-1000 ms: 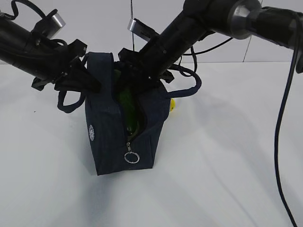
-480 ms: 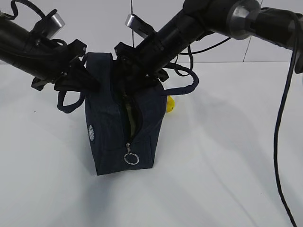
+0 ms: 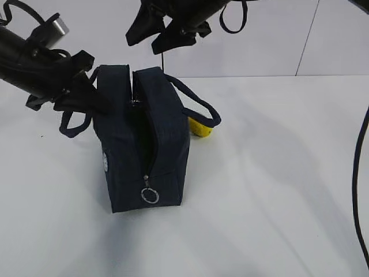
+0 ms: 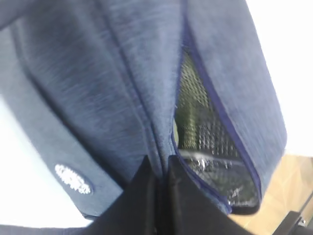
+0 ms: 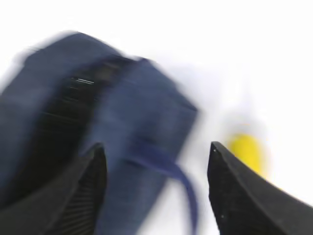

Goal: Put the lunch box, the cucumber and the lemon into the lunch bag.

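R gripper (image 3: 154, 30) is raised above the lunch bag (image 3: 144, 144), jaws spread wide w/ nothing between them; in the R wrist view its fingers (image 5: 73, 200) frame blurred bag fabric and table only. Below and fwd of this gripper the bag's top opening shows as a dark slot, and the lemon (image 5: 247, 152) lies on the white table (image 3: 277, 190) beyond the R finger, just beside the bag's far side; ext. view shows the lemon (image 3: 200, 127) partly hidden behind the bag, under one loop handle (image 3: 199, 104). L gripper (image 3: 78, 95) is clamped on the bag's upper edge at the L side of the opening; L wrist view shows its jaws pressed together on a fold of navy fabric, fingers (image 4: 142, 205) at bottom of frame. Directly ahead of the L gripper the opening gapes, exposing silvery mesh lining (image 4: 205, 132); the white emblem (image 4: 73, 178) sits on the bag wall to the gripper's L. Zipper ring pull (image 3: 150, 195) hangs at the near end of the bag, low. Bag stands upright on the table. Cucumber and lunch box: cannot tell from these views, bag interior too dark
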Motion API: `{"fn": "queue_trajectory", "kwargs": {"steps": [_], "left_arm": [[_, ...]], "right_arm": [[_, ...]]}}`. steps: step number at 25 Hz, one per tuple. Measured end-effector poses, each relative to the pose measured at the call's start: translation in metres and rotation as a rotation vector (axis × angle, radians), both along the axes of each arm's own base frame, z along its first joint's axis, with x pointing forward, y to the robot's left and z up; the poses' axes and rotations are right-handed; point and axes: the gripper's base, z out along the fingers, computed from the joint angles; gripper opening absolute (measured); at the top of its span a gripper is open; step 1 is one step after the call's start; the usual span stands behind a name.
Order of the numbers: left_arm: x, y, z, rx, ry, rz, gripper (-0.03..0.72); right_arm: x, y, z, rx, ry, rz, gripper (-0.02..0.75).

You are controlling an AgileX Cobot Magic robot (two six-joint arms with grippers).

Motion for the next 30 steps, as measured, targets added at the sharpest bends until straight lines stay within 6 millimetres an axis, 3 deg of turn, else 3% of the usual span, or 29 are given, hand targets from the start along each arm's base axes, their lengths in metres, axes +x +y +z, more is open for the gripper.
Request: {"fn": "queue_trajectory", "kwargs": {"steps": [4, 9, 17, 22, 30], "left_arm": [[0.002, 0.014, 0.000, -0.003, 0.016, 0.022, -0.003], [0.003, 0.026, -0.001, -0.004, 0.038, 0.028, -0.003], [0.004, 0.046, -0.001, 0.020, 0.044, 0.052, -0.003], [0.003, 0.061, 0.009, 0.025, 0.018, 0.089, -0.003], [0.000, 0.064, 0.017, 0.017, 0.002, 0.093, -0.003]], "right_arm": [[0.004, -0.009, 0.008, -0.112, -0.104, -0.024, 0.486], [0.014, -0.028, -0.002, -0.372, -0.200, -0.088, 0.486], [0.021, -0.042, -0.006, -0.536, -0.259, -0.135, 0.486], [0.027, -0.044, -0.021, -0.588, -0.238, -0.151, 0.486], [0.038, -0.040, -0.071, -0.634, -0.139, -0.121, 0.486]]}}
